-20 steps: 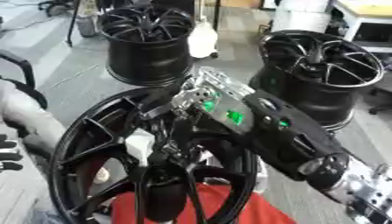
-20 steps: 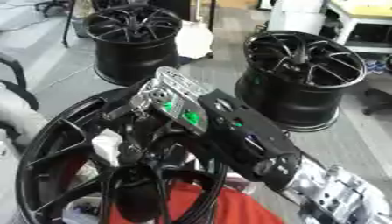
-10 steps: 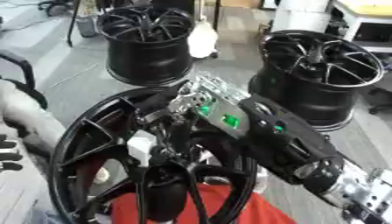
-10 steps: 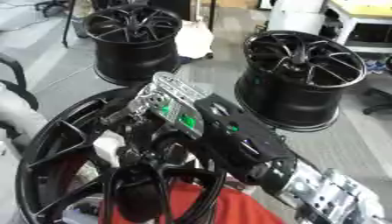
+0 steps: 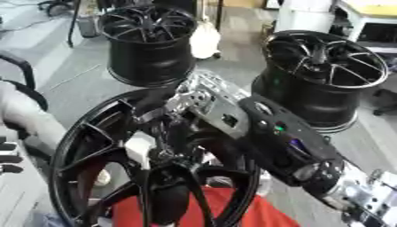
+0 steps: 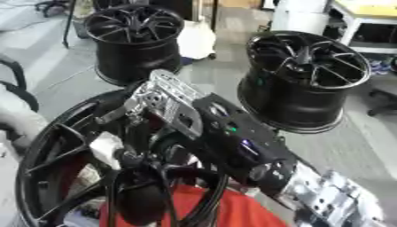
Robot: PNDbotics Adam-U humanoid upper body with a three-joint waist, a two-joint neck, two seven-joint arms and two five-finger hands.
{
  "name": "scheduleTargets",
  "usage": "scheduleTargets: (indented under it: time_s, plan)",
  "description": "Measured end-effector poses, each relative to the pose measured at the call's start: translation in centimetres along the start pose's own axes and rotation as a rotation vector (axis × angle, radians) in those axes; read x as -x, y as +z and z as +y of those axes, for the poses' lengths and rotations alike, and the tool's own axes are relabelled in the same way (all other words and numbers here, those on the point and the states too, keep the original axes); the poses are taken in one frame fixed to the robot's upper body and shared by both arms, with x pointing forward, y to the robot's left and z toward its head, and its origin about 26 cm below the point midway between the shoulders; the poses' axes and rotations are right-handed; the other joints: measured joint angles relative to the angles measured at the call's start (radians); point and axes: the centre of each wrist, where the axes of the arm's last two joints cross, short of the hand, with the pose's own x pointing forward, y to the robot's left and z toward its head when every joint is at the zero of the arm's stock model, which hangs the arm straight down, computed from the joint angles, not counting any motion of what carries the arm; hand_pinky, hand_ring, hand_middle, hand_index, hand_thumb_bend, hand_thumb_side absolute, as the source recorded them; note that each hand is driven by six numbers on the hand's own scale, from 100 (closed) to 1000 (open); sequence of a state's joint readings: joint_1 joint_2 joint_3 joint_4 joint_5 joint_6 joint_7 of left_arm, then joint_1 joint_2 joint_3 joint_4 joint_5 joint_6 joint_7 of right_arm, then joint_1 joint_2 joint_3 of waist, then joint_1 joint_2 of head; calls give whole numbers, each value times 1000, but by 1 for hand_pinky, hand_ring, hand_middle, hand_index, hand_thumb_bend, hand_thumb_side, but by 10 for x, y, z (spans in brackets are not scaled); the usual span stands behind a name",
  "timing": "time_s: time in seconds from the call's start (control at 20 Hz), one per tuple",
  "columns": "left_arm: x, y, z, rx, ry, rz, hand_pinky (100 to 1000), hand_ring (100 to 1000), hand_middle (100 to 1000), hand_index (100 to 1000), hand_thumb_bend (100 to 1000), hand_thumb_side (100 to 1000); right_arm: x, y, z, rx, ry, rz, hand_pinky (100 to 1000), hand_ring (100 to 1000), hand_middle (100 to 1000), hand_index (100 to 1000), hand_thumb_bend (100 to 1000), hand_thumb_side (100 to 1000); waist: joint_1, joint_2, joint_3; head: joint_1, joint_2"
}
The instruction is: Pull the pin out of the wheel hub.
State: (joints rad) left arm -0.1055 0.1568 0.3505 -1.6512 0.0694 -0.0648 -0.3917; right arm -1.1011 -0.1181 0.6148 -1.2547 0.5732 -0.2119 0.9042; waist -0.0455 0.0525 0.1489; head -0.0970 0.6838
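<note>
Reaching in from the lower right, the right arm (image 5: 287, 146) is stretching diagonally across the nearest wheel (image 5: 85, 146), and the right hand (image 5: 174, 117) is lying over the wheel's centre. Its fingers are pointing down toward the hub (image 5: 167, 155), but the picture is blurring there, so I cannot tell how far they are curled or whether they are gripping anything. The pin itself is not showing; only a pale patch (image 5: 139, 148) is sitting just left of the hub.

Counting wheels: three black ones are in view. One is lying nearest the camera with the hand over it, one (image 5: 147, 40) is lying at the far left, and one (image 5: 329, 75) is lying at the far right, well apart from each other on the grey floor (image 5: 70, 71).

One red cloth (image 5: 217, 206) is showing beneath the near wheel's spokes. One white bag-like shape (image 5: 205, 40) is sitting between the two far wheels.
</note>
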Motion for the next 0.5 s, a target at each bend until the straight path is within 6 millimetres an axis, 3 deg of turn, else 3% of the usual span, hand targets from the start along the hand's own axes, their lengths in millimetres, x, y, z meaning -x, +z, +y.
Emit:
scheduleTargets:
  time_s: [0.3,0.5]
  plan:
    - [0,0,0,2,0,1,585,625,667,800,100,823,-15,25,-33,120,8,-29,839,852,515,612,100,100,-8,-5,-9,0,1]
    - [0,0,0,2,0,2,586,625,667,801,100,822,-8,68,-46,235,-14,22,840,852,512,612,100,100,-13,-9,-21,5,2]
